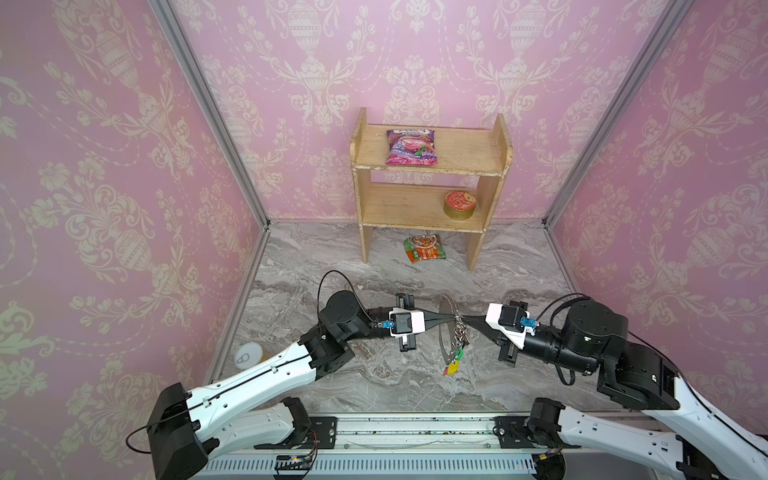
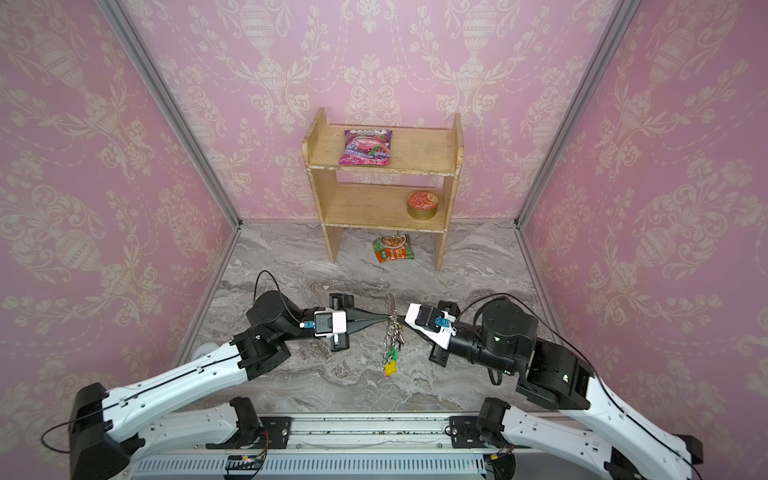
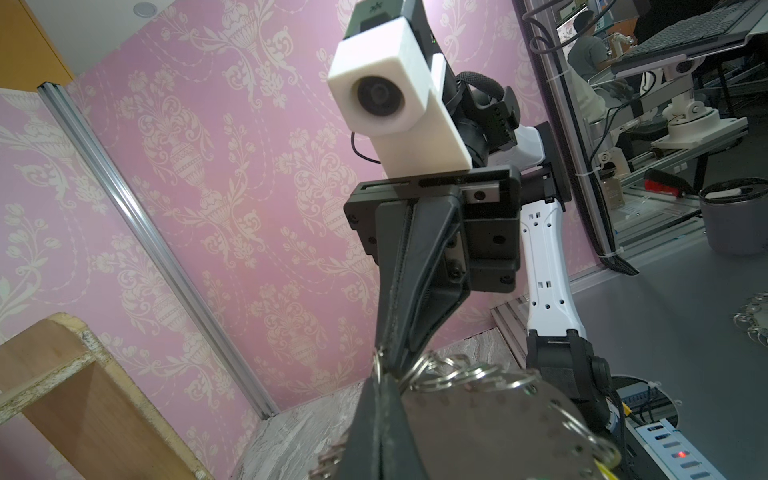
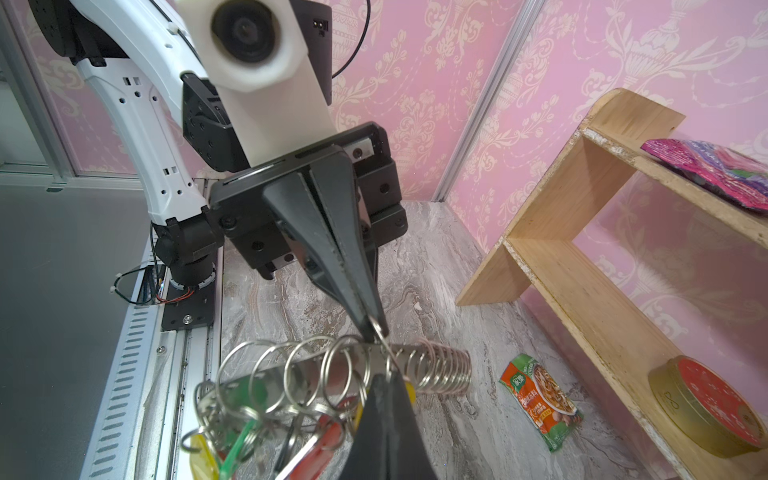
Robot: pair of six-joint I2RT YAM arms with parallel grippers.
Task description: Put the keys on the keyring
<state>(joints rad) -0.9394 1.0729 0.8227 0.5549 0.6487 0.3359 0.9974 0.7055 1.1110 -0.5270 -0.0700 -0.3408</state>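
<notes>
The keyring [image 1: 445,332] hangs edge-on above the marble floor, mid-scene in both top views, its rim lined with silver loops [image 4: 440,370]. Both grippers meet at its upper edge. My left gripper [image 1: 451,319] comes in from the left and is shut on the rim. From the right, my right gripper [image 1: 465,319] is shut on a loop beside it. The keys [image 1: 454,362] dangle from the lowest loops; their green [image 4: 237,444], yellow [image 4: 203,457] and red [image 4: 320,449] tags show in the right wrist view. The grey-brown band [image 3: 478,428] fills the left wrist view beside my left gripper [image 3: 380,384].
A wooden shelf [image 1: 465,149] stands at the back with a purple packet [image 1: 411,147] on top and a red tin [image 1: 460,204] on the lower board. An orange-green packet [image 1: 424,248] lies under it. A white can [image 1: 248,355] sits by the left wall.
</notes>
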